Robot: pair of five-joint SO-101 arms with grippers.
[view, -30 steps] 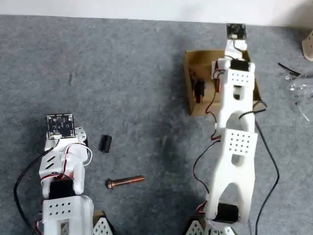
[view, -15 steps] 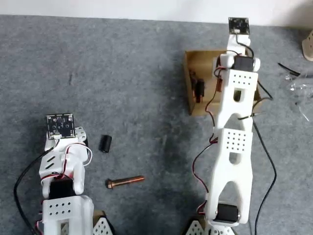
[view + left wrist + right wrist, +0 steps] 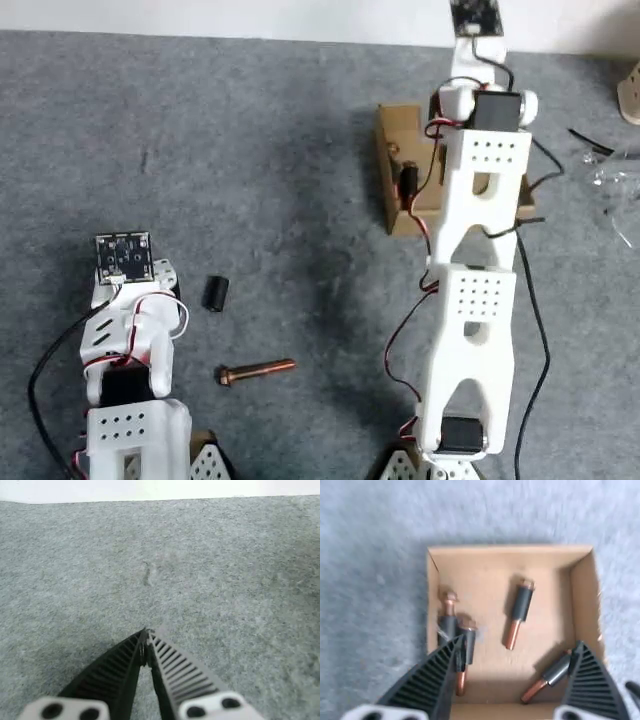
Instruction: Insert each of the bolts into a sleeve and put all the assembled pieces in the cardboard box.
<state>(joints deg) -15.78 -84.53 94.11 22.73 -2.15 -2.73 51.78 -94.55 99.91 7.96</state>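
Observation:
A loose black sleeve (image 3: 215, 293) and a copper bolt (image 3: 256, 371) lie on the grey carpet just right of my left arm (image 3: 130, 330). My left gripper (image 3: 146, 633) is shut and empty, low over bare carpet. The cardboard box (image 3: 396, 130) sits at the back right under my right arm (image 3: 480, 170). My right gripper (image 3: 520, 645) hangs open above the cardboard box (image 3: 485, 587), holding nothing. Inside lie several bolts in sleeves, one in the middle (image 3: 519, 611), two along one wall (image 3: 449, 617), one near a corner (image 3: 551, 674).
Grey carpet covers the table, with a white wall strip at the back. Loose wires and clear plastic bits (image 3: 610, 170) lie at the far right edge. Open carpet stretches between the two arms.
My right arm has stretched farther back over the box, its wrist camera moving toward the back edge. The left arm, sleeve and bolt have not moved.

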